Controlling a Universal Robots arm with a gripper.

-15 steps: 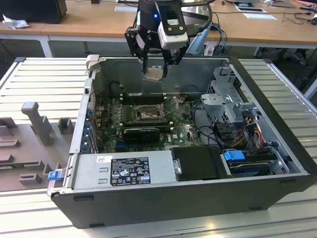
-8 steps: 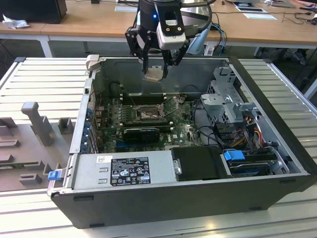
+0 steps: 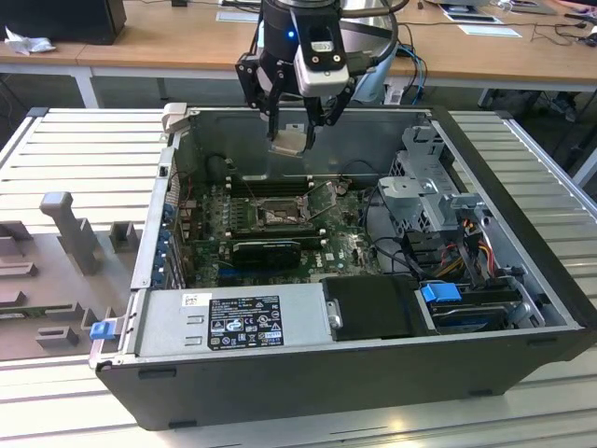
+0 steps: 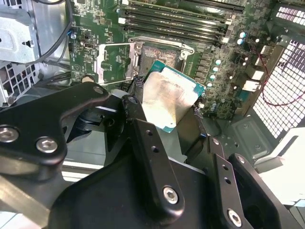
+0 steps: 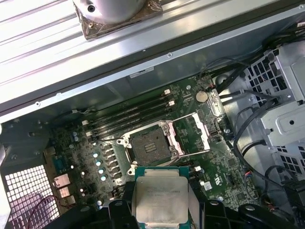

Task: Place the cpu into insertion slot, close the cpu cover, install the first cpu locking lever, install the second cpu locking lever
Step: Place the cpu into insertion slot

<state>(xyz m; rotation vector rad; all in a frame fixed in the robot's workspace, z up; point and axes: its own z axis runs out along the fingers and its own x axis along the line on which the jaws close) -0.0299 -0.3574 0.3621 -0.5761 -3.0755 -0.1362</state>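
Silvery cpu [image 5: 159, 200], gripped by its edges in the gripper [image 3: 293, 131], hangs well above the open insertion slot [image 5: 150, 145] inside the case [image 3: 326, 383]; risk judged: a tilted or offset descent could bend socket pins.

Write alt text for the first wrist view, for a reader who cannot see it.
The gripper, jaws shut on the cpu with its silvery face showing, hangs above a green motherboard inside an open computer case. The insertion slot lies uncovered, with the cpu cover swung open beside it.
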